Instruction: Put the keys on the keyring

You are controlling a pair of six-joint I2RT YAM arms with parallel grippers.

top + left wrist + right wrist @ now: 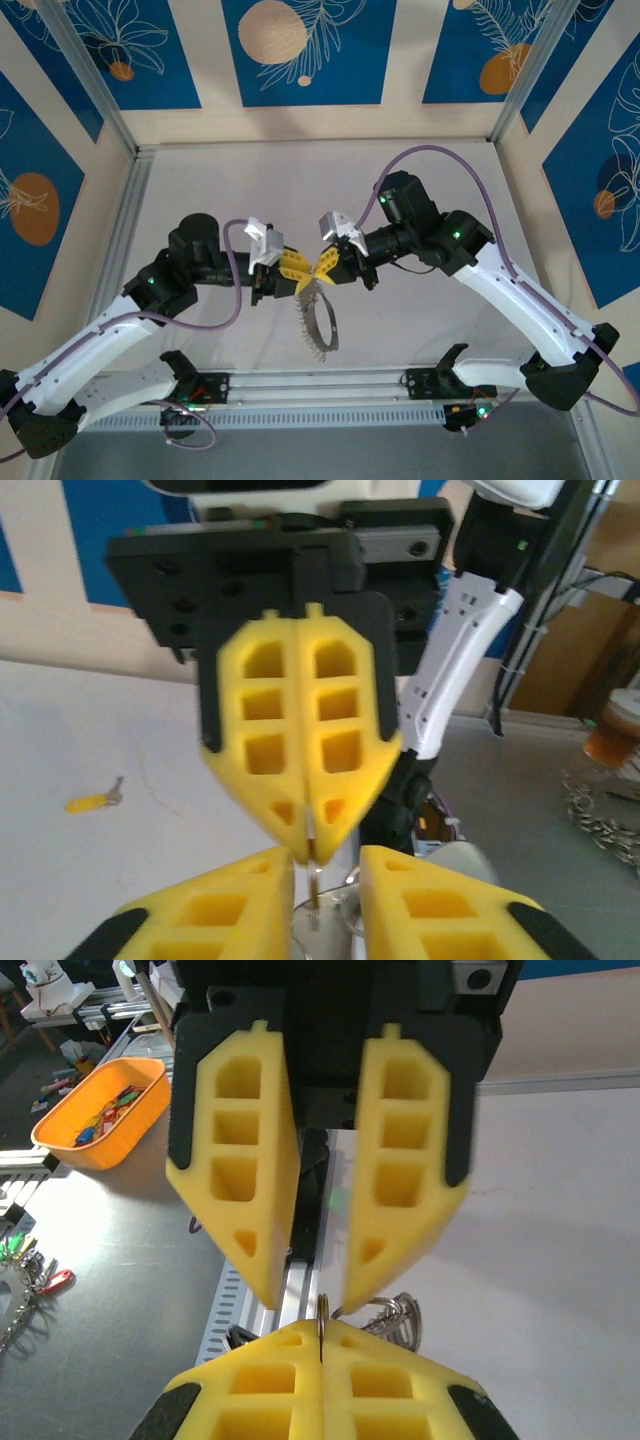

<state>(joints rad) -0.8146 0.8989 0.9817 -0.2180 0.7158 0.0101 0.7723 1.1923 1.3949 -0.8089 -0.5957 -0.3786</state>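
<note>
Though blurry, keyring (pixel 333 328) apparently in right gripper's (pixel 321 1335) pinch.

R gripper (pixel 303 854) pinching keyring (pixel 315 882).

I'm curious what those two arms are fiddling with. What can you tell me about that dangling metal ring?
The keyring is a thin, pale silvery metal loop, drawn into a narrow oval, with small metal bits bristling along one rim. It dangles tilted beneath the two meeting pincers. Its top seems pinched in the shut right pincer. The left pincer, fingers slightly apart, straddles that spot. Its lower end hangs clear of the table.
</note>
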